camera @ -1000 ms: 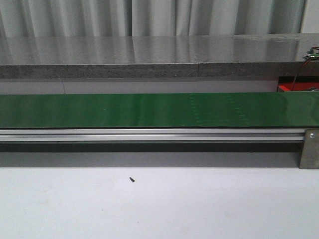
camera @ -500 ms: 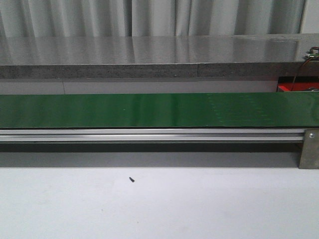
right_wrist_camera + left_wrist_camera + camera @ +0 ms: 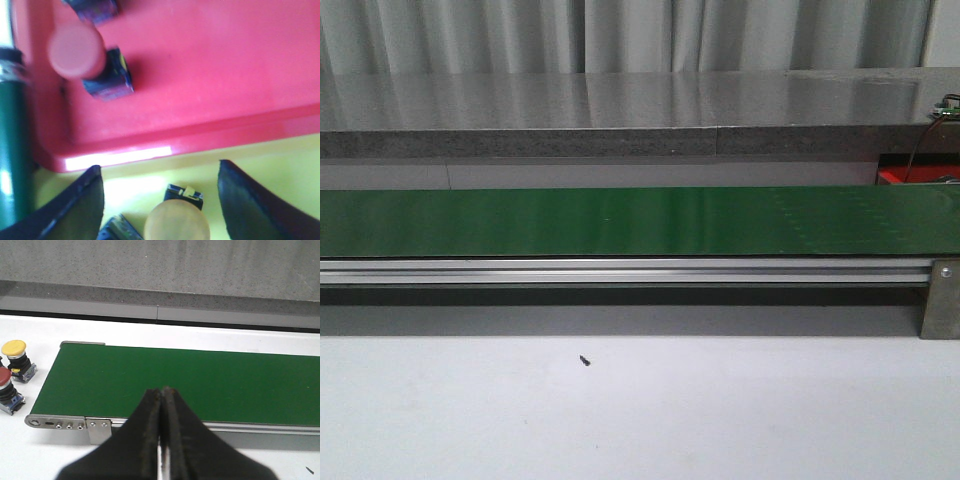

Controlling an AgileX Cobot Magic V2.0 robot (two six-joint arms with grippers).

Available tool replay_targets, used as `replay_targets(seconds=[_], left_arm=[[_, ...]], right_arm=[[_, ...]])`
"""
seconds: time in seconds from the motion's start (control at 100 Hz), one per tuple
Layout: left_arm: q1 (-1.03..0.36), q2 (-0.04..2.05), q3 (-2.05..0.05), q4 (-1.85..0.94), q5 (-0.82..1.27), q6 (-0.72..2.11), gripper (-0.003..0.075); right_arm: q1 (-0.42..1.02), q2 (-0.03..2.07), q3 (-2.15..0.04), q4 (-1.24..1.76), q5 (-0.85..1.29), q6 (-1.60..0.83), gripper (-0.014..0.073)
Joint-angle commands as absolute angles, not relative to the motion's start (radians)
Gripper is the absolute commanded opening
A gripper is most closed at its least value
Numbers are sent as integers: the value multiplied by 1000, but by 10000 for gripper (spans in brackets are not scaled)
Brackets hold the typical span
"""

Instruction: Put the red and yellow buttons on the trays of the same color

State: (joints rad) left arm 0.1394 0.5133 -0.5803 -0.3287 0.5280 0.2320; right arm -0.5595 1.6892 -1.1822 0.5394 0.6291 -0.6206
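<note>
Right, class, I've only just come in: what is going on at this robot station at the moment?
The robot is sorting buttons by colour. Its right gripper is open above a yellow button on the yellow tray, next to the red tray, which holds a red button. The left gripper is shut and empty over the green conveyor belt; beside the belt's end stand a yellow button and a red button.

Left tool (image 3: 163,440) with black tapered fingers, worn dusty inner edges, right tool (image 3: 160,200) dark, wedge-shaped fingers

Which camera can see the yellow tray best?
The right wrist view: the yellow tray fills its lower part, under the open right gripper, holding a yellow button. The front and left wrist views do not show it.
</note>
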Motion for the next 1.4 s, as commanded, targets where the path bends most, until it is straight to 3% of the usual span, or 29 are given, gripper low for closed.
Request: replay_targets(seconds=[0.0, 0.39, 0.75, 0.88, 1.13, 1.27, 1.39], left_arm=[[131, 515, -608, -347, 458, 228, -20], [131, 515, -608, -347, 458, 228, -20], [131, 515, -608, -347, 458, 228, -20], [131, 515, -608, -347, 458, 228, -20], [131, 515, -608, -347, 458, 228, -19], [131, 515, -608, -347, 458, 228, 3], [131, 515, -608, -347, 458, 228, 137]], right_arm=[[-550, 1572, -1209, 601, 617, -626, 494], [-296, 1216, -1174, 616, 575, -690, 489], [-205, 834, -796, 597, 454, -691, 472], [-205, 718, -694, 597, 429, -691, 333], [-205, 623, -636, 598, 471, -691, -67], [-202, 623, -636, 600, 491, -691, -68], [-202, 623, -636, 600, 500, -691, -68]])
